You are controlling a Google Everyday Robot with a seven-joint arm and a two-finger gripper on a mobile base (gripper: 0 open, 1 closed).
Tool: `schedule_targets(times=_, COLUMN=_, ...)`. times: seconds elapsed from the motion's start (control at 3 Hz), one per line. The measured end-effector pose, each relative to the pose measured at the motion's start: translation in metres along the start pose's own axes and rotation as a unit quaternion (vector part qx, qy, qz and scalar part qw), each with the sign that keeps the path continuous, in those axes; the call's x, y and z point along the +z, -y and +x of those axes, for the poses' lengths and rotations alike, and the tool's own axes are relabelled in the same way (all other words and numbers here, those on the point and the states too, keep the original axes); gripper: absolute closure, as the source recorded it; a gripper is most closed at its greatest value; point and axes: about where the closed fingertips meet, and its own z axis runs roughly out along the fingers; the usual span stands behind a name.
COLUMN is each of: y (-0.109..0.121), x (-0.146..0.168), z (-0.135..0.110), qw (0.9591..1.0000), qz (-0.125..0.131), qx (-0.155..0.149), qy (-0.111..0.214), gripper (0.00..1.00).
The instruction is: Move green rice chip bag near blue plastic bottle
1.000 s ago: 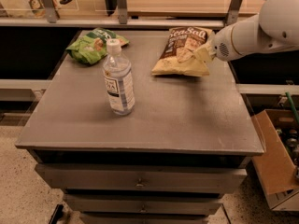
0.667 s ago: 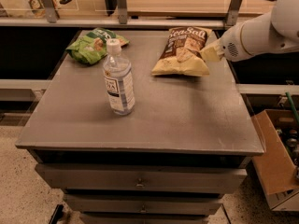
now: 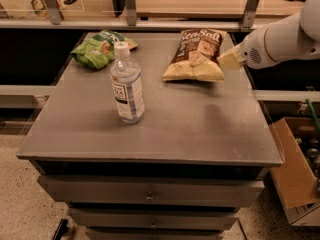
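The green rice chip bag lies at the far left corner of the grey table. The blue plastic bottle stands upright with its white cap on, left of the table's middle and a short way in front of the green bag. My gripper comes in from the right on a white arm. It is at the table's far right edge, just right of the brown and yellow Sea Salt chip bag. It is far from the green bag and holds nothing that I can see.
The Sea Salt bag lies at the back of the table, right of centre. A metal rail with posts runs behind the table. An open cardboard box stands on the floor at the right. Drawers sit below the tabletop.
My gripper and arm have drawn back to the right, from over the Sea Salt bag's right edge to beside it. The bags and bottle have not moved.
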Motion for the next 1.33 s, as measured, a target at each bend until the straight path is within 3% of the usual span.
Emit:
schedule_targets(times=1.0, y=-0.006, x=0.016, z=0.014, qw=0.999, qz=0.022, qx=0.039, qy=0.006, gripper=0.13)
schedule_targets(times=1.33, y=-0.004, x=0.021, z=0.011, qw=0.9989, qz=0.02, qx=0.041, qy=0.01, gripper=0.0)
